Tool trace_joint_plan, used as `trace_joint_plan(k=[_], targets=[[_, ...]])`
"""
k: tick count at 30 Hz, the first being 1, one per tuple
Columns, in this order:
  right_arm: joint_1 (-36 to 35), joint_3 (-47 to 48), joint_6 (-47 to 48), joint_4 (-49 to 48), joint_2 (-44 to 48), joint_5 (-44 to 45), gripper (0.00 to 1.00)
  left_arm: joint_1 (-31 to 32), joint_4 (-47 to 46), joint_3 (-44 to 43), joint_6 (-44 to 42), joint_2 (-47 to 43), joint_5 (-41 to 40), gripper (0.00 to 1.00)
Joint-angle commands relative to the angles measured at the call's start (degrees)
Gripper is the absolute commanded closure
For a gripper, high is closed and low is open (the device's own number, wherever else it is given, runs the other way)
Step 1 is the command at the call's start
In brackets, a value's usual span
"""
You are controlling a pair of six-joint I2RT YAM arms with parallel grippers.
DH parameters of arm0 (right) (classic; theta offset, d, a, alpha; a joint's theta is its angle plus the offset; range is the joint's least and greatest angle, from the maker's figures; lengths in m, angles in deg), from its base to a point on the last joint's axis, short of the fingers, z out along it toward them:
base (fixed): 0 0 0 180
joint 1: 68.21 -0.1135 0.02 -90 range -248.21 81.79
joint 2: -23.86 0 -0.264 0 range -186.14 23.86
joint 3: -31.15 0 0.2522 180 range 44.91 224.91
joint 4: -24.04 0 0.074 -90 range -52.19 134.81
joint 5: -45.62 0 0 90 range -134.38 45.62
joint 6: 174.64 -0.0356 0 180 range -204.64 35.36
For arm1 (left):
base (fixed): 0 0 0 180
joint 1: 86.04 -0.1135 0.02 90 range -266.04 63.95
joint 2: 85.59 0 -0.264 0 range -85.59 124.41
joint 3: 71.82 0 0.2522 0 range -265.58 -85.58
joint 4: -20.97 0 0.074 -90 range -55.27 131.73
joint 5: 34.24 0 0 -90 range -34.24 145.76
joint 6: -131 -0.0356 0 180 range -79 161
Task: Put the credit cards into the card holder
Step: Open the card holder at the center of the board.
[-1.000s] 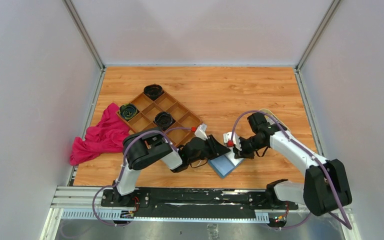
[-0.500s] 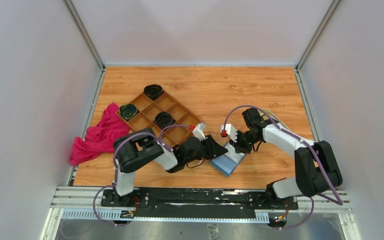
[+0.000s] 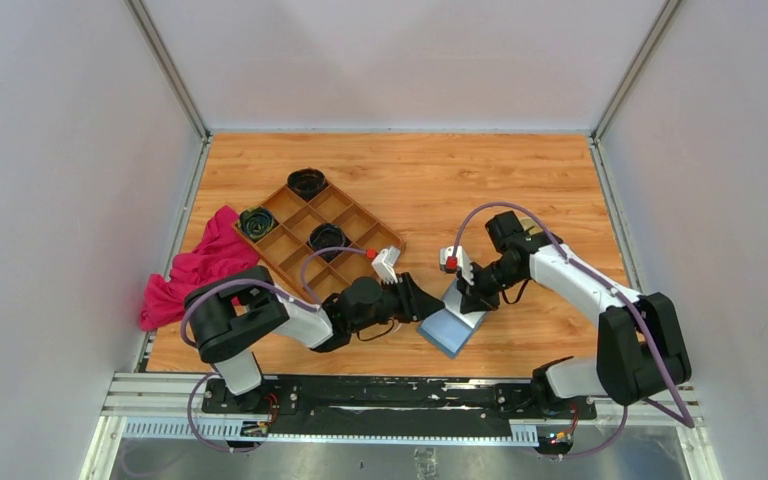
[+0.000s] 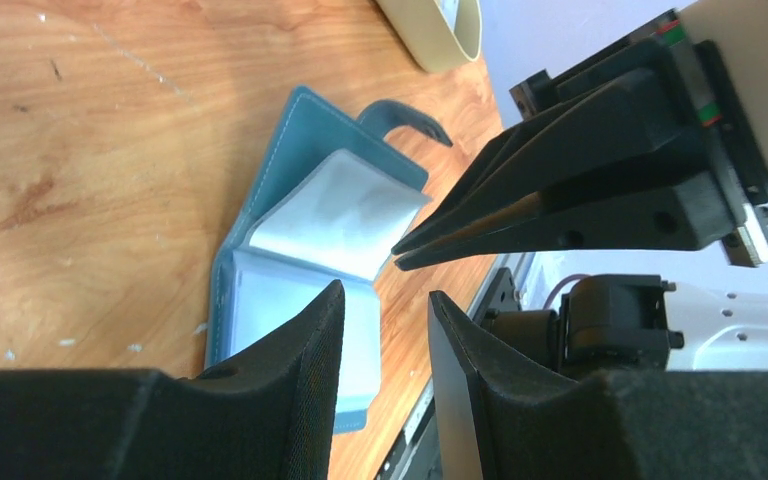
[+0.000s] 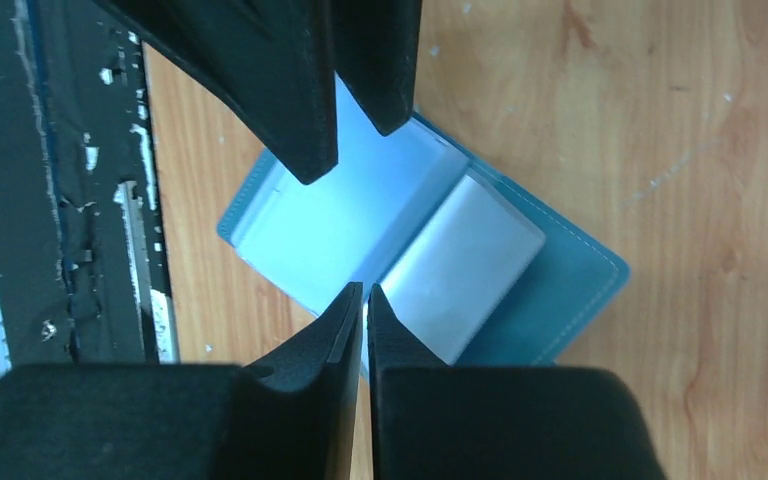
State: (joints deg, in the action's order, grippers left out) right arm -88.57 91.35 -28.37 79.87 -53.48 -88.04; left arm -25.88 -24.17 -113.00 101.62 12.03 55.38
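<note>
The teal card holder (image 3: 453,328) lies open on the wood between the arms, lighter blue slotted leaves up. It also shows in the left wrist view (image 4: 290,150) and the right wrist view (image 5: 570,280). One whitish-grey leaf (image 5: 465,265) stands slightly raised; I cannot tell whether a card is in it. My left gripper (image 4: 385,292) is open and empty, just above the holder's near-left edge. My right gripper (image 5: 364,288) is shut with nothing seen between its pads, tips low over the middle leaves. The two grippers point at each other, a small gap apart. Loose credit cards are not plainly visible.
A cream oval tray (image 4: 440,35) stands just beyond the holder, mostly hidden behind the right arm in the top view. A brown wooden compartment tray (image 3: 345,210) with dark rolled things sits back left, a pink cloth (image 3: 195,270) beside it. The metal rail (image 3: 360,395) runs along the near edge.
My left arm's elbow swung left and its gripper drew back slightly. My right gripper barely moved over the holder, turning slightly. The holder stayed open, barely shifted.
</note>
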Motion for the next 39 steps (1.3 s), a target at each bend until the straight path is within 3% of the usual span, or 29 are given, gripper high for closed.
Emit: trace_joint_plan(k=[1,13,20,32,39], targets=[[-2.03,0.15,3.31,4.16,0.64,-4.74,0.91,1.92,2.17,2.02,-2.27,-1.69,-0.27,0.61],[-5.84,0.14,-2.22,-0.06,-4.74,4.60,0.90,9.49,14.19,0.16,-2.22,-1.61,-6.71,0.61],[-8.97,1.13,-3.45,1.00,-10.56,7.07,0.90,9.71,21.89,-1.19,-1.17,-0.38,-11.22,0.60],[-11.14,5.56,-11.76,-0.68,-14.36,7.07,0.90,2.26,24.55,-4.34,-5.57,2.26,-7.38,0.58],[-8.55,6.30,-9.29,2.49,-11.00,7.60,0.87,0.22,25.71,-4.80,-8.96,0.40,-5.76,0.58]])
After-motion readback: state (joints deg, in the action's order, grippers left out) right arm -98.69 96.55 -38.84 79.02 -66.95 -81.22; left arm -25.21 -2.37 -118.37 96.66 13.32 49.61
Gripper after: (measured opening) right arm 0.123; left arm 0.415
